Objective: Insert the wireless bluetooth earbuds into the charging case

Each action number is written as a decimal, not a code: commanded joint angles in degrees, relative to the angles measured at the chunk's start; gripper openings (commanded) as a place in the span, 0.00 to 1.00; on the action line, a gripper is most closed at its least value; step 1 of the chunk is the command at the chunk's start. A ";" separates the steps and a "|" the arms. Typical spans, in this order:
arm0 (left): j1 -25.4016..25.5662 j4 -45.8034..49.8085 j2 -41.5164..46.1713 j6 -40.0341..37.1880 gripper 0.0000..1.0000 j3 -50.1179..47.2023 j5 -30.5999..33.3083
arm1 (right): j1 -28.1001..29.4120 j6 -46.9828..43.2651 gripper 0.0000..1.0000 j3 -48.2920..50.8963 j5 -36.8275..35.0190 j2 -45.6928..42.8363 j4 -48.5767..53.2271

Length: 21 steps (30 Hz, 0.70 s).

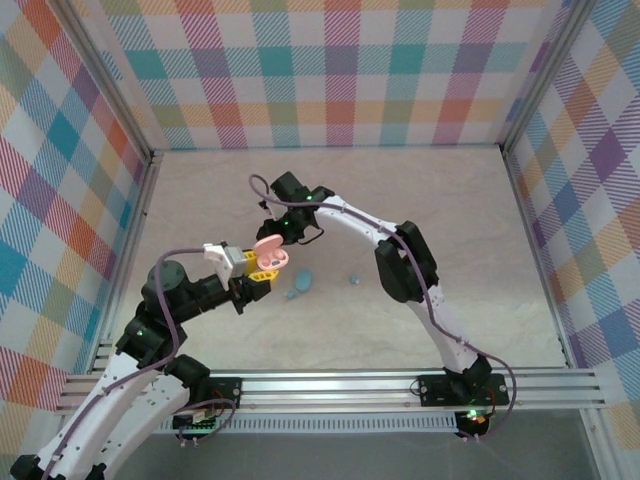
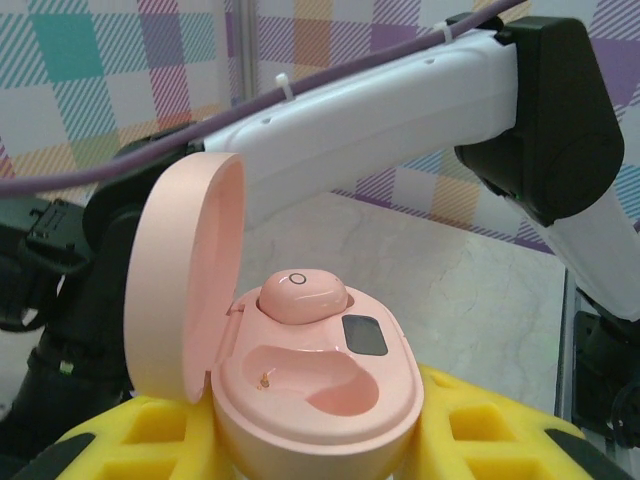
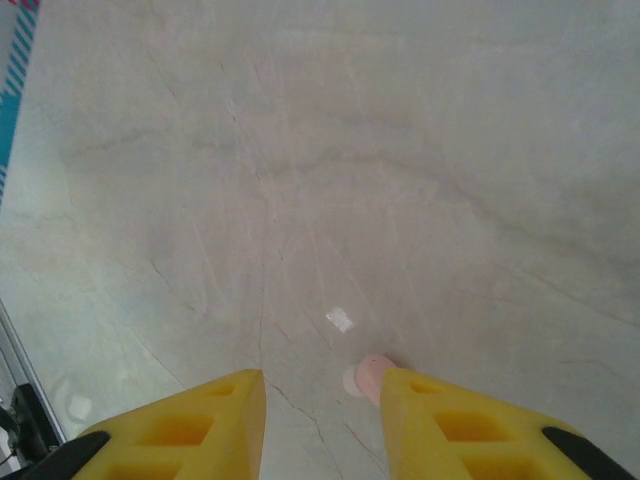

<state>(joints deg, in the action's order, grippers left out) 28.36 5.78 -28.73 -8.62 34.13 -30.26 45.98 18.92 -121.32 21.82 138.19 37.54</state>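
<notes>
The left gripper (image 2: 312,452) is clamped on the open pink charging case (image 2: 320,400), cavity facing up. Its lid (image 2: 180,270) stands upright on the 9 o'clock side. A seated pink earbud (image 2: 303,295) fills the 12 o'clock socket, ringed face up, long axis running 9 to 3. The 6 o'clock socket is bare. The right gripper (image 3: 322,385) hangs narrowly parted over the table (image 3: 320,150). A loose pink earbud (image 3: 372,378) lies on the table below its 3 o'clock finger's tip, too small to tell its heading.
</notes>
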 commanded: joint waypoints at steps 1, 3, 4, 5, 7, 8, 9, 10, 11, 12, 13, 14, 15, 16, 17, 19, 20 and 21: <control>0.20 1.23 1.29 -0.78 0.26 1.73 0.66 | 1.75 -0.31 0.37 -1.56 -0.60 1.18 1.77; 0.18 1.55 1.78 -0.78 0.26 1.73 0.73 | 2.55 -0.16 0.40 -1.52 -2.64 1.53 2.42; 0.16 1.81 2.01 -0.78 0.26 1.81 0.71 | 2.75 -0.16 0.40 -1.45 -4.01 1.49 2.89; 0.11 2.08 2.17 -0.78 0.26 1.89 0.69 | 2.98 0.14 0.40 -0.86 -5.54 1.26 3.28; 0.20 2.55 2.57 -0.78 0.26 2.08 0.66 | 3.06 1.62 0.38 1.16 -7.94 0.32 3.06; 0.20 2.82 2.78 -0.86 0.26 2.08 0.72 | 3.07 2.55 0.38 2.42 -8.41 -0.31 2.47; 0.19 2.92 3.04 -0.80 0.26 2.04 0.80 | 3.23 3.44 0.37 3.55 -8.59 -0.75 1.85; 0.18 2.92 3.24 -0.78 0.26 1.93 0.87 | 3.41 4.10 0.36 4.18 -8.66 -1.03 1.59; 0.19 2.88 3.41 -0.74 0.26 1.75 0.90 | 3.63 4.81 0.36 4.62 -8.65 -1.06 1.75; 0.19 2.76 3.51 -0.62 0.26 1.65 0.99 | 3.92 5.27 0.36 4.66 -8.79 -1.04 2.04; 0.13 2.59 3.51 -0.61 0.26 1.56 0.99 | 4.15 5.70 0.36 4.74 -9.06 -1.04 2.46; 0.20 2.40 3.48 -0.52 0.26 1.55 0.90 | 4.40 6.23 0.36 5.08 -9.47 -1.15 2.71; 0.19 2.23 3.46 -0.44 0.26 1.55 0.83 | 4.56 6.92 0.37 5.90 -9.93 -1.37 2.51; 0.20 2.14 3.42 -0.43 0.26 1.55 0.72 | 4.64 7.73 0.38 6.66 -10.40 -1.71 2.17; 0.16 2.13 3.33 -0.40 0.26 1.56 0.65 | 4.71 8.55 0.38 7.78 -10.96 -2.15 1.49; 0.13 2.06 3.26 -0.43 0.26 1.55 0.64 | 4.89 9.48 0.39 8.75 -11.74 -2.57 0.70; 0.20 2.04 3.23 -0.52 0.26 1.55 0.64 | 4.91 9.72 0.39 8.77 -12.21 -2.58 0.78; 0.12 2.04 3.24 -0.52 0.26 1.55 0.60 | 4.91 9.74 0.40 8.68 -12.37 -2.53 0.71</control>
<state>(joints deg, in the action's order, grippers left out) 28.36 8.93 -25.85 -8.64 34.44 -29.87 50.41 26.44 -113.43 11.55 137.38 37.71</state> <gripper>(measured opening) 0.361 0.394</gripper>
